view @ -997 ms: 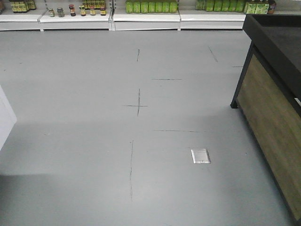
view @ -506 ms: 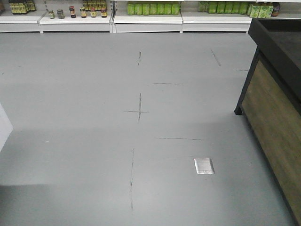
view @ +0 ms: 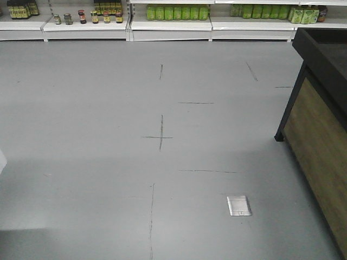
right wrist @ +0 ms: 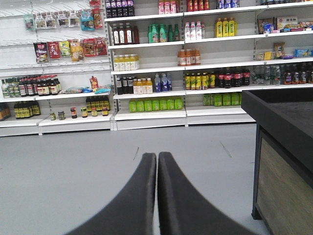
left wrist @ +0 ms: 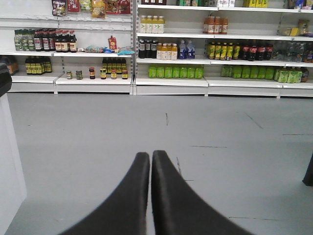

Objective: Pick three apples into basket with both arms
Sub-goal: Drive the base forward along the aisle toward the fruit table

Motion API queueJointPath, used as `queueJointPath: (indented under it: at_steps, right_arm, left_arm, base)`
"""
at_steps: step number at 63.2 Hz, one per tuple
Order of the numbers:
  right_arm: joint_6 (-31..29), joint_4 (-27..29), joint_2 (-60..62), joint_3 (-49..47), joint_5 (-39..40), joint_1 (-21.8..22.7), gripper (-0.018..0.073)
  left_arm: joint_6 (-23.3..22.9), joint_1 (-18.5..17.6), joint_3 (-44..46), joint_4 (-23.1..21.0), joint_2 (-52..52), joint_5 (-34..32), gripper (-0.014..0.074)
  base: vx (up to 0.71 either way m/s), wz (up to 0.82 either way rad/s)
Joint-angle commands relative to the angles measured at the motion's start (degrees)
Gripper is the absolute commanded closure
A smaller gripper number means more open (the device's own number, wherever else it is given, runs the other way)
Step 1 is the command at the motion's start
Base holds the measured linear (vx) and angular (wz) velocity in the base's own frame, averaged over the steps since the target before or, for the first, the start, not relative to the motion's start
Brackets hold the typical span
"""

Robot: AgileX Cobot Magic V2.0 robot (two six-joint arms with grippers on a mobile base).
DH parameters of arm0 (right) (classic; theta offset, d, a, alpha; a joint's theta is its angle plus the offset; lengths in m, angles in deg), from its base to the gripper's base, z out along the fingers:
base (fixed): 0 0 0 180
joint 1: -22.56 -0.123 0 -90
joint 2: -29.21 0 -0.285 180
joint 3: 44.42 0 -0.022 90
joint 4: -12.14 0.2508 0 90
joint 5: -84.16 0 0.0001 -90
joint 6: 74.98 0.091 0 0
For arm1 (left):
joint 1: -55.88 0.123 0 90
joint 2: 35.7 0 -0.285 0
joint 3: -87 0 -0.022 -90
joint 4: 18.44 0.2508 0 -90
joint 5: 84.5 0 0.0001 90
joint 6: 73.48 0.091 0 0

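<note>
Wherever you look, the wide grey shop floor [view: 81, 162] fills most of each view, with thin dark lines crossing [view: 161, 135] on it. At the far end you see long white shelves [left wrist: 168, 89] full of bottles and bags. On the right stands a big black counter with a brown wooden side [view: 317, 130], its leg on the floor.

Your left gripper [left wrist: 150, 155] has its two black curved fingers pressed tight together with nothing between them, pointing at the shelves. Your right gripper [right wrist: 157, 156] is clenched the same way, holding nothing, with the counter just to its right.

A small shiny square metal plate [view: 239, 206] sits flat in the floor near the counter. A row of green bottles [view: 176, 12] and some little jars [view: 81, 16] stand on the lowest shelf.

No view shows the apples or the basket, so you cannot tell where they are.
</note>
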Motion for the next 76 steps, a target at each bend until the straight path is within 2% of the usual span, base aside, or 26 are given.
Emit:
queueJointPath:
  at_steps: [1, 50, 76]
  right_arm:
    - [-0.35, 0.0, 0.73, 0.85, 4.34, 0.37, 0.0568]
    - [-0.35, 0.0, 0.73, 0.85, 4.34, 0.37, 0.0568]
    - [-0.35, 0.0, 0.73, 0.85, 4.34, 0.37, 0.0568]
  left_arm:
    - [-0.25, -0.38, -0.24, -0.11, 0.88, -4.64, 0.0603]
    - [-0.25, -0.38, -0.24, -0.11, 0.88, -4.64, 0.0603]
    - [-0.25, -0.38, -0.24, -0.11, 0.88, -4.64, 0.0603]
  base:
    - [0.18, -0.01]
    - [0.13, -0.03]
    - [0.07, -0.24]
